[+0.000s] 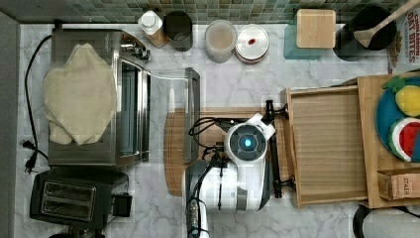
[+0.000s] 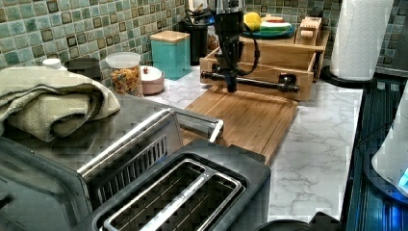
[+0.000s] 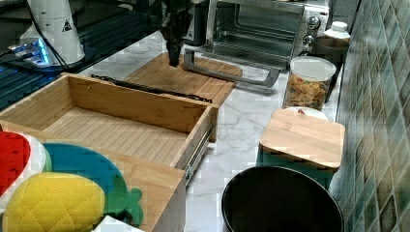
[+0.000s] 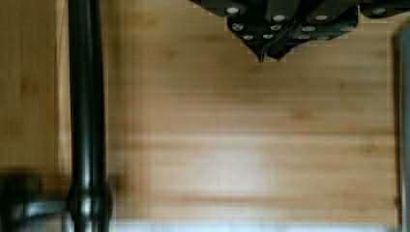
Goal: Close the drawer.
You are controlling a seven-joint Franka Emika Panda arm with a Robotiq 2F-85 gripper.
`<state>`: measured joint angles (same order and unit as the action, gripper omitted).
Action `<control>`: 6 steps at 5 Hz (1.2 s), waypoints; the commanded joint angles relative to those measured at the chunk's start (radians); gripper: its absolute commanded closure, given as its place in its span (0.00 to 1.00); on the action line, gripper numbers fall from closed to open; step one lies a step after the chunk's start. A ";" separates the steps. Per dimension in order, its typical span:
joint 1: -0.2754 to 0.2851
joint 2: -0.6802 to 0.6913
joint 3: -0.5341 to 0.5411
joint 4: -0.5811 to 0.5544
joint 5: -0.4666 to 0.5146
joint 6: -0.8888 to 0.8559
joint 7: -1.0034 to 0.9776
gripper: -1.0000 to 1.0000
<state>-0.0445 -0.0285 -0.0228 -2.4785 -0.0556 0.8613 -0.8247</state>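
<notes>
The drawer (image 1: 327, 144) is a wide light-wood tray with a ribbed bottom, pulled well out of its bamboo cabinet (image 1: 369, 148). It also shows in the right view (image 3: 116, 130). A long black bar handle (image 1: 274, 148) (image 2: 255, 83) (image 4: 87, 121) runs across its front panel. My gripper (image 2: 231, 86) (image 3: 173, 60) (image 4: 269, 57) hangs shut and empty well above the bamboo cutting board (image 2: 245, 115), a short way in front of the handle and not touching it. In the top view the arm's wrist (image 1: 246, 143) covers the fingers.
A toaster oven (image 1: 129, 116) with its glass door down stands beyond the board, a towel (image 1: 79, 99) on top. A black toaster (image 1: 74, 198) sits by it. Jars and a teal canister (image 1: 315, 28) line the tiled wall. Toy fruit on a blue plate (image 1: 391, 119) tops the cabinet.
</notes>
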 commanded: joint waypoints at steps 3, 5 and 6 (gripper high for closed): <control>-0.094 0.051 -0.044 0.044 0.038 0.007 -0.184 1.00; -0.121 0.065 -0.107 0.062 0.004 0.030 -0.327 1.00; -0.158 0.078 -0.114 0.067 0.033 0.070 -0.398 1.00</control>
<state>-0.1656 0.0585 -0.0715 -2.4844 -0.0362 0.8979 -1.1299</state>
